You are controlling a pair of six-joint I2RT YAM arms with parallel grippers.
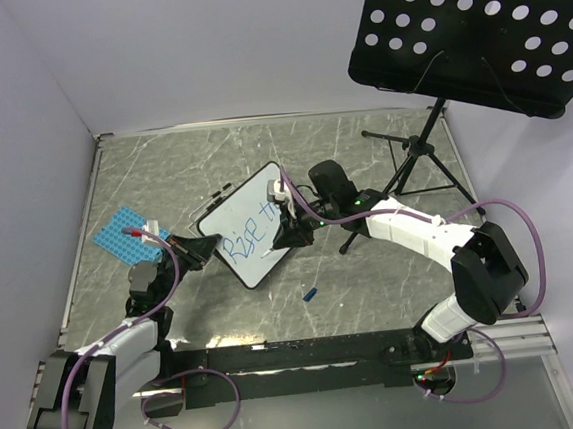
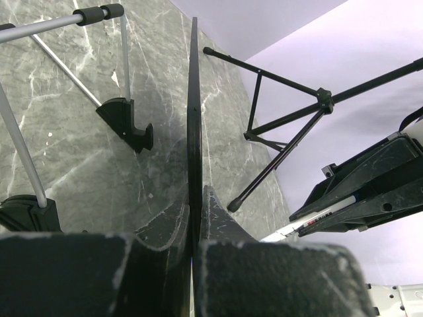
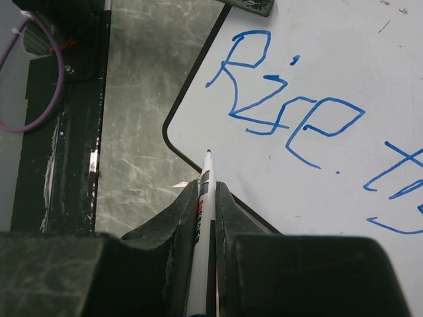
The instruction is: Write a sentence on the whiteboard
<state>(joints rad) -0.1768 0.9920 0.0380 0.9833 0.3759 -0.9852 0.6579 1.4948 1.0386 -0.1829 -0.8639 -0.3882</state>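
Note:
The whiteboard stands tilted near the middle of the table, with the sentence in blue on it. In the right wrist view the sentence reads "Rise" with a few more strokes at the right edge. My left gripper is shut on the whiteboard's left edge. In the left wrist view the board shows edge-on, clamped between my left gripper. My right gripper is shut on a white marker, whose tip hovers at the whiteboard near its lower left corner.
A blue marker cap lies on the table in front of the board. A blue studded plate sits at the left. A black perforated music-stand tray overhangs the back right, its tripod just behind my right arm.

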